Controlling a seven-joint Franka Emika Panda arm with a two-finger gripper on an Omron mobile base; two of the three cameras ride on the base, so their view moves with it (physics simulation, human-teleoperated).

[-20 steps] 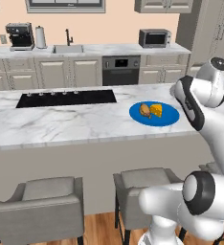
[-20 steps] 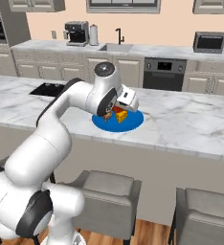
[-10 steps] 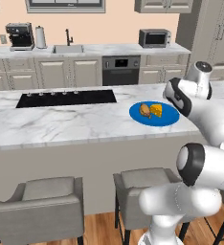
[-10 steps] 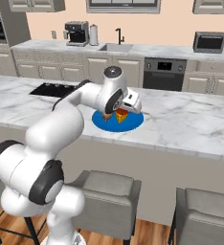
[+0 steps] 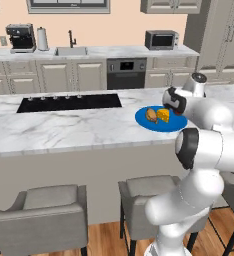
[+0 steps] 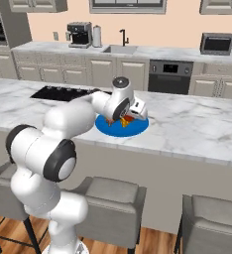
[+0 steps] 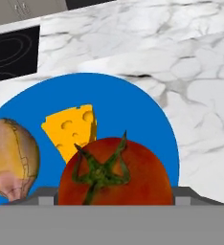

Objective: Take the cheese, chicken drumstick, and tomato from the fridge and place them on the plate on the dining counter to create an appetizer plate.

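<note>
Claw (image 6: 124,118) lower, tomato (image 7: 115,171) above plate (image 7: 138,107)

Dining counter (image 5: 64,127): white marble with grey veins, black cooktop (image 5: 69,102) inset at its left half. Blue plate (image 5: 154,123) on the right part, bearing a brown chicken drumstick (image 5: 151,115) and, just beside it, a yellow cheese (image 5: 163,115) wedge. Robot hand poised at the plate's right edge. Three grey stools (image 5: 44,210) below. Back wall: sink (image 5: 71,50), coffee machine (image 5: 20,38), oven (image 5: 125,73), microwave (image 5: 161,39).
</note>
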